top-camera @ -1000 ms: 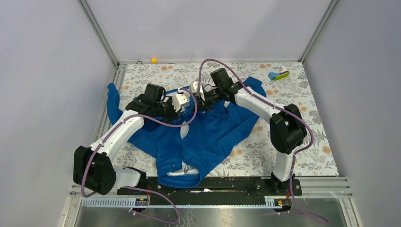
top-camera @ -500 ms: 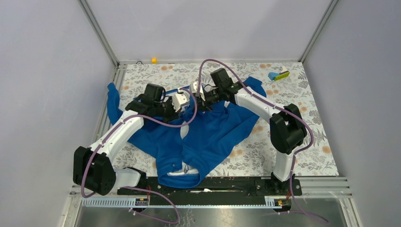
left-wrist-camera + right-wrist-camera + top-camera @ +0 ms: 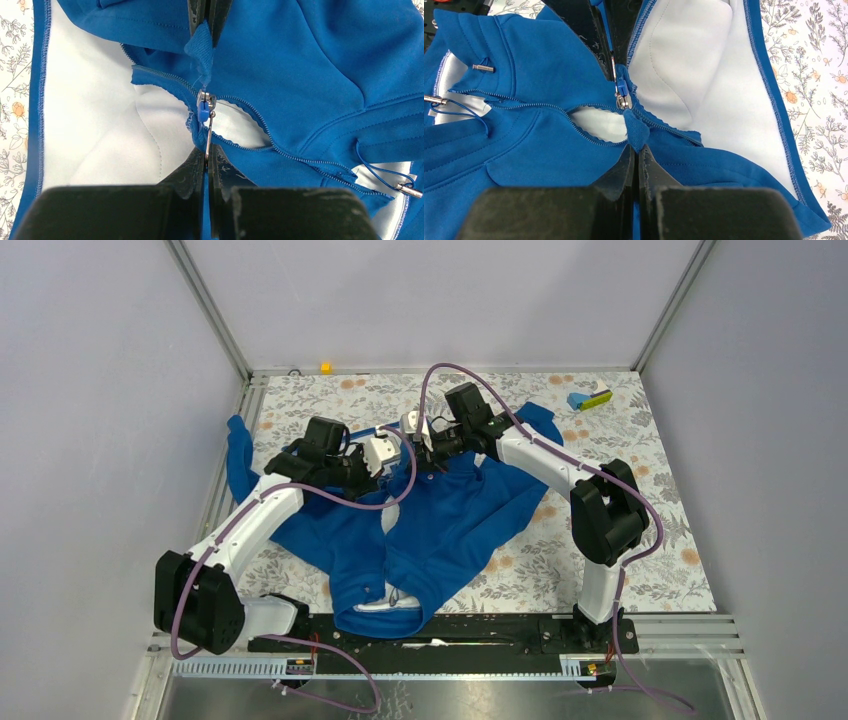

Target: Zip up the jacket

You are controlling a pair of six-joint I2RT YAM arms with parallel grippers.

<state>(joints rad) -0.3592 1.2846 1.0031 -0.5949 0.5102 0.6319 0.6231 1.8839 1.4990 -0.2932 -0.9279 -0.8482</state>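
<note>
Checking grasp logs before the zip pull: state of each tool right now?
left tool: shut on the zipper pull.
right tool: shut on a fold of jacket fabric at the zipper's end.

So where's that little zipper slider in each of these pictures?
Top external: too small to make out, somewhere on the far half of the jacket.
Left wrist: zipper slider at centre, its pull pinched in the left pincer below.
Right wrist: upper centre, just beyond the right pincer.
Shared landmark: the blue fabric tab touching the slider, which the right pincer grips.
</note>
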